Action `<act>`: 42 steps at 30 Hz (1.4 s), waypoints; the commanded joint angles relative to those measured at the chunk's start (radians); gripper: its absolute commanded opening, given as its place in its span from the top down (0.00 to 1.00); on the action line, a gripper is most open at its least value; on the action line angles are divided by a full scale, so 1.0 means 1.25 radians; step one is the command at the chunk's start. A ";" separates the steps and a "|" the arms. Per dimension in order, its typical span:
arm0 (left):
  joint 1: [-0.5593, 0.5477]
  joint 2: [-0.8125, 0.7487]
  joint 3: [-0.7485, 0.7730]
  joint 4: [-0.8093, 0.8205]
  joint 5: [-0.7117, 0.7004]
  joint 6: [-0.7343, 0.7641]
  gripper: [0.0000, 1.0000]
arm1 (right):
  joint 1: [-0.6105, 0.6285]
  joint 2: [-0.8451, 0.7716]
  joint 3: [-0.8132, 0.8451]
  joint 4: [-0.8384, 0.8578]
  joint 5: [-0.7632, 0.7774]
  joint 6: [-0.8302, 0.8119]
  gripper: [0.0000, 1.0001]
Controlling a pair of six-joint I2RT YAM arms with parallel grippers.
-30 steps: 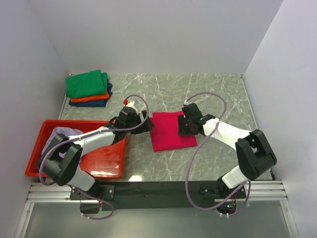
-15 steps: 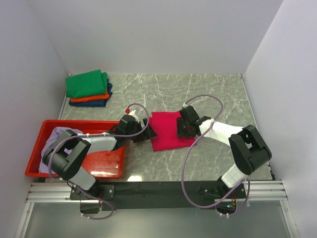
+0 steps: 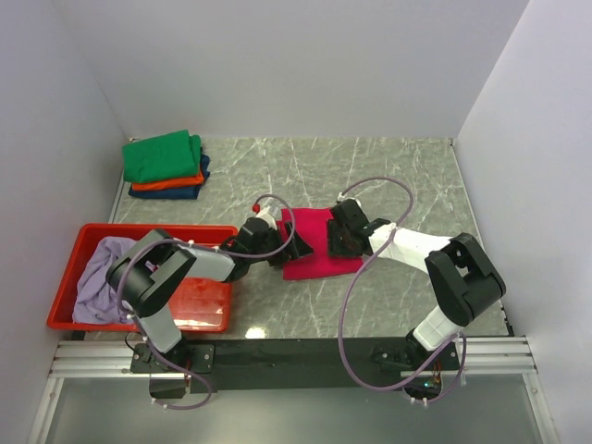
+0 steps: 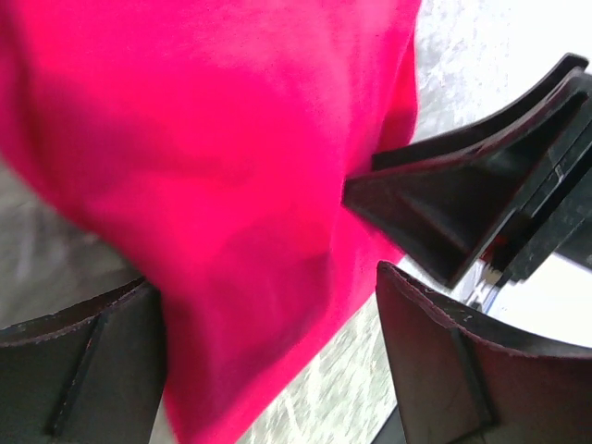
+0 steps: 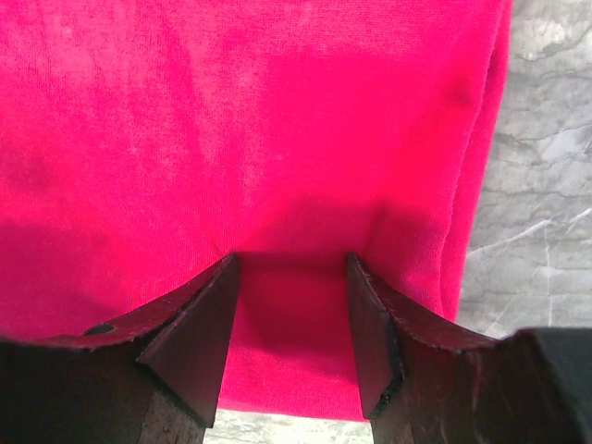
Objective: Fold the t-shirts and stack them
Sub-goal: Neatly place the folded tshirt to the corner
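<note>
The left claw point(image 3: 280, 242) now reaches the left edge of the crimson-pink t-shirt point(image 3: 316, 248), which lies folded on the table point(image 3: 407, 176) at the centre of the frame. A second ago that claw hung clear of the cloth, further left and nearer the red tray point(image 3: 63, 310). Since then its arm has swung right and lower. In the left wrist view its fingers point(image 4: 83, 370) stand wide apart with the pink edge running between them, and they are not closed on it.

The right claw point(image 3: 339, 242) has barely moved sideways and sits on the right part of the same shirt. In its own view the fingers point(image 5: 190, 338) are apart, with their tips pressed down on the cloth and small puckers beside them. They pin the cloth and do not pinch it.

The shirt itself has barely shifted, though the left claw now covers more of its left margin. I judge that both claws are set for the next handling of this shirt, either a further fold or a lift toward the pile.

In the upper left, the green t-shirt point(image 3: 165, 155) lies on the orange t-shirt point(image 3: 162, 183) and the dark blue t-shirt point(image 3: 185, 192), unchanged. The pale lavender t-shirt point(image 3: 100, 277) remains crumpled in the tray at the lower left and is not yet folded.
</note>
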 commanded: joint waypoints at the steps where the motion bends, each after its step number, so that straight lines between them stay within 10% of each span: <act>1: -0.026 0.055 0.020 -0.040 -0.023 -0.008 0.12 | 0.024 0.042 -0.021 -0.021 -0.043 0.030 0.43; 9: -0.034 0.098 0.058 -0.062 -0.061 0.003 0.29 | 0.044 0.045 -0.026 -0.018 -0.044 0.039 0.43; 16: -0.033 0.113 0.126 -0.152 -0.142 0.063 0.66 | 0.050 0.021 -0.036 -0.022 -0.038 0.043 0.43; 18: -0.030 0.118 0.153 -0.203 -0.164 0.086 0.98 | 0.051 0.010 -0.039 -0.027 -0.034 0.043 0.43; 42: 0.278 0.134 0.664 -0.633 -0.112 0.619 1.00 | 0.051 -0.173 -0.021 -0.103 -0.014 -0.015 0.42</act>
